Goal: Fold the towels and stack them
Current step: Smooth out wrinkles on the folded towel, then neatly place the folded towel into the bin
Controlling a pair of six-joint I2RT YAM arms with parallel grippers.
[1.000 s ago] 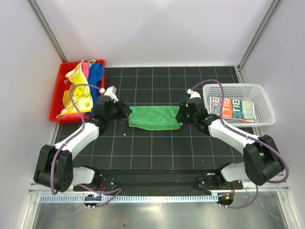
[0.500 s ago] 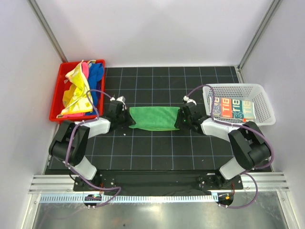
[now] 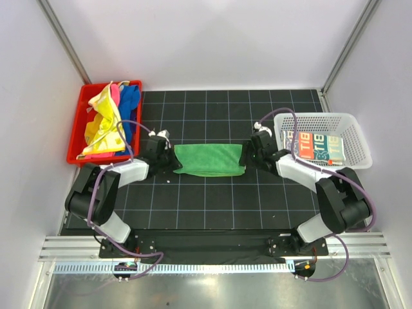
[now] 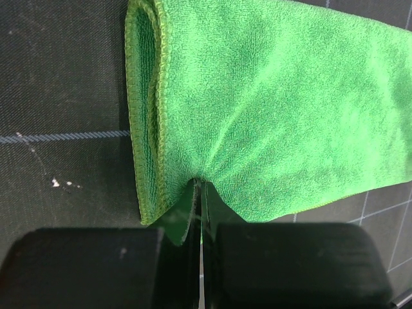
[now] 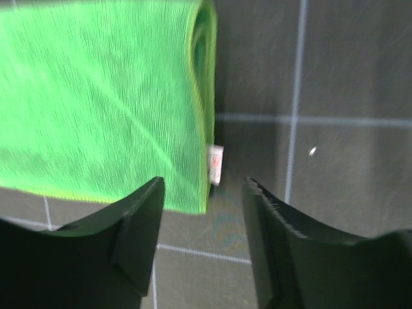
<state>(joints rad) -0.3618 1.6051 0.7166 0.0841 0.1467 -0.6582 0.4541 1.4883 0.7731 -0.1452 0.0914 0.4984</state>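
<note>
**A:** How will the green towel (image 3: 209, 159) handle?

**B:** Soft, light and limp, I'd judge. It lies folded double and flat on the black mat (image 3: 206, 199), between the two grippers. It should sag wherever it is unsupported, so the corners of its short ends are the places to hold.

**A:** And the grippers?

**B:** The left gripper (image 4: 198, 193) is pressed together, pinching a pucker of the towel's edge at its tips. The right gripper (image 5: 203, 190) stands spread, with the tagged corner just ahead of it and nothing clamped.
</note>
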